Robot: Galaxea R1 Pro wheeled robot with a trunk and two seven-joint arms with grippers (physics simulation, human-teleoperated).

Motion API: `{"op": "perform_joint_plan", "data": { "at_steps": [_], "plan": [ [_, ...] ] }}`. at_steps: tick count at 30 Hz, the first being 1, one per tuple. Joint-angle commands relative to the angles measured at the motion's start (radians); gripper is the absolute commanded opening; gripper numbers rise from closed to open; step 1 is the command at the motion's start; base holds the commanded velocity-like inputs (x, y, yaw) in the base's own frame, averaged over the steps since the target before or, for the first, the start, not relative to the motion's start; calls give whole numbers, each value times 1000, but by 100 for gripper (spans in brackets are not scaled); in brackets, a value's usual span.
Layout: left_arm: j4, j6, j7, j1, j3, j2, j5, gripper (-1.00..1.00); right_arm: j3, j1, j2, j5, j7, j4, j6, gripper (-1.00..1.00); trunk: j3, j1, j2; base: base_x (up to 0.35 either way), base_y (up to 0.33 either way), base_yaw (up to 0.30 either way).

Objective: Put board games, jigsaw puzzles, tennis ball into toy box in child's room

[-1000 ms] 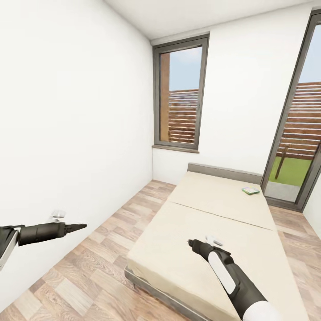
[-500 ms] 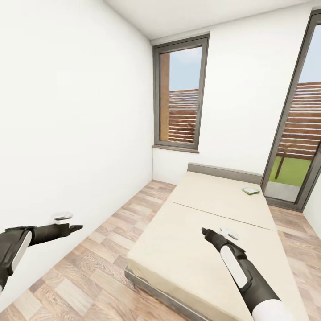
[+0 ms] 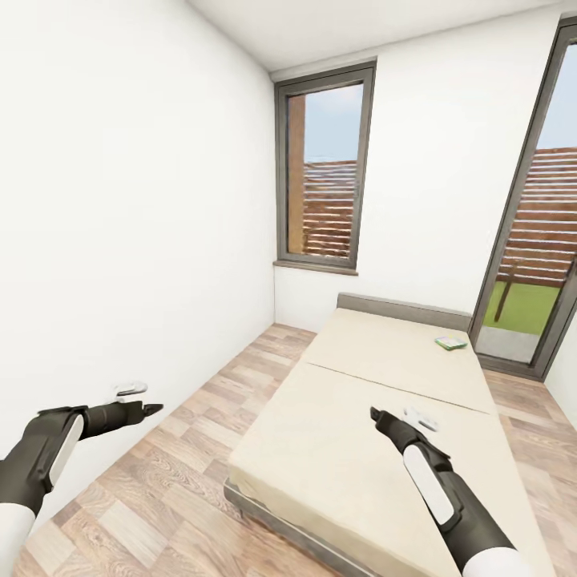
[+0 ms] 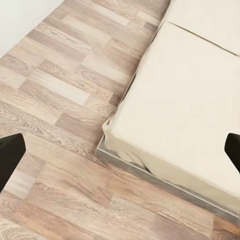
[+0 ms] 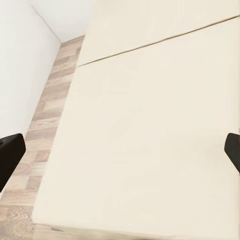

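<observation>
Head view: the bed (image 3: 377,401) has a smooth beige mattress split by one seam, on a grey frame with a grey headboard, standing on wood-plank floor (image 3: 184,449) between white walls and tall grey-framed windows (image 3: 324,164). One board game (image 3: 450,343), a small flat green-and-white box, lies on the mattress near the headboard corner; its lettering is too small to read. The left gripper (image 3: 152,409) hangs over the floor beside the wall, the right gripper (image 3: 377,415) over the mattress; from here I cannot tell finger state. Left wrist view: two dark fingertips (image 4: 11,155) sit at opposite edges, spread apart, empty, above planks and the bed's corner. Right wrist view: fingertips (image 5: 10,155) likewise spread, empty, above bare mattress; both cut off by the frame.
</observation>
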Motion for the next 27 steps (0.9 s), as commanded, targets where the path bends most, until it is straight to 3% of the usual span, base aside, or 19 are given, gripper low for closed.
{"op": "perform_joint_plan", "data": {
  "at_steps": [1, 15, 27],
  "plan": [
    [0, 8, 2, 0, 1, -2, 9, 100, 3, 0, -2, -8, -9, -2, 2, 100, 0, 0, -1, 0, 0, 0],
    [-3, 6, 3, 0, -1, -9, 8, 100, 2, 2, -6, -8, -11, 2, 1, 100, 0, 0, -1, -5, -217, 0],
    [-8, 4, 1, 0, -2, -9, 8, 100, 2, 2, -6, -9, -10, 7, -2, 100, 0, 0, -1, -177, -232, 0]
  ]
}}
